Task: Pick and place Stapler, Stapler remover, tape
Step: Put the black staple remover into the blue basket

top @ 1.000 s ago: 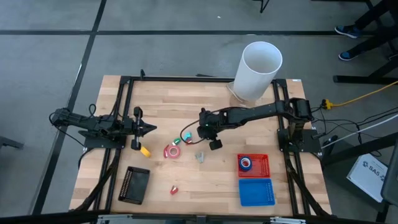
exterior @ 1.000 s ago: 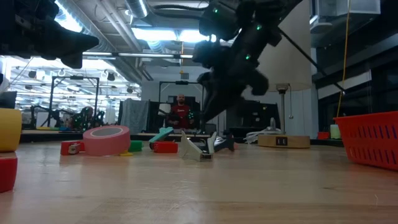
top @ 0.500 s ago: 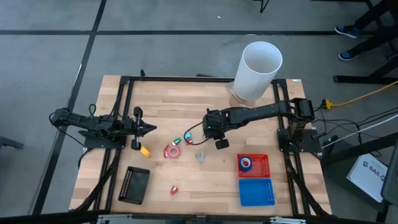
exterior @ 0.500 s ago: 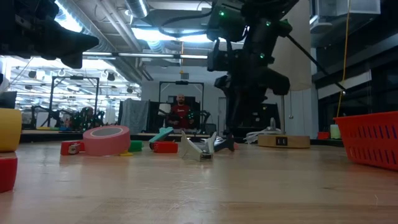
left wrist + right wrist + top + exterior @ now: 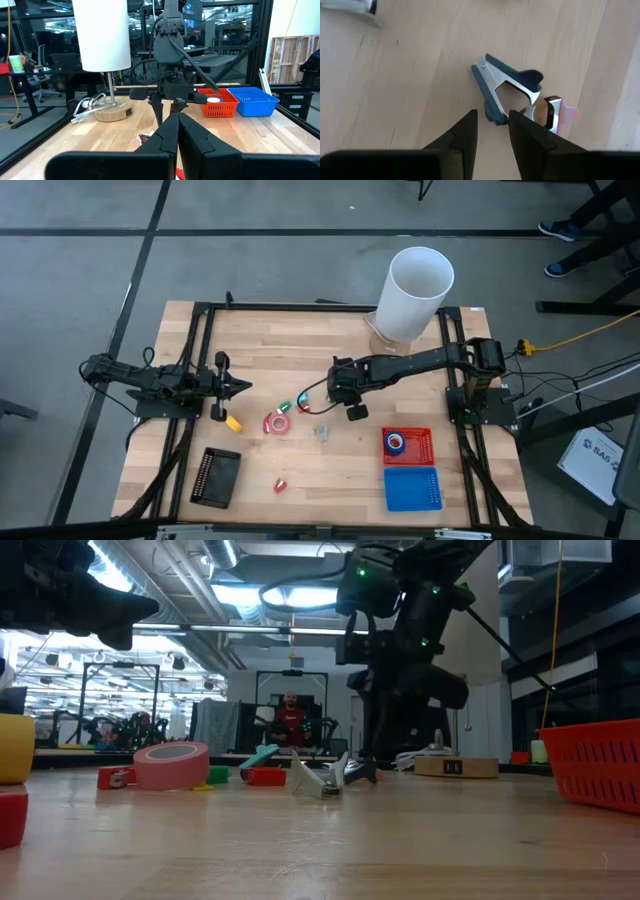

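Note:
The stapler remover [image 5: 507, 95], a dark blue-grey claw with chrome jaws, lies flat on the wooden table. My right gripper [image 5: 492, 116] is open and points steeply down over it, a fingertip on either side of its near arm; I cannot tell whether they touch. Next to the remover lies a small chrome and pink-red stapler [image 5: 551, 114]. Of the tape, a pink roll [image 5: 277, 423] and a yellow roll [image 5: 233, 422] rest flat on the table, and a blue roll [image 5: 396, 443] lies in the red basket [image 5: 420, 450]. My left gripper [image 5: 243, 387] waits shut at the table's left.
A tall white cylinder [image 5: 415, 290] stands at the far right. A blue basket [image 5: 412, 488] sits in front of the red one. A silver metal piece [image 5: 322, 432], a green bit [image 5: 285, 406], a small red piece [image 5: 280, 484] and a black tray [image 5: 217, 476] lie nearby.
My right gripper has gone a little toward the table's right edge and down. It has tipped from a slant to almost straight down over the stapler remover. The things on the table have stayed where they were.

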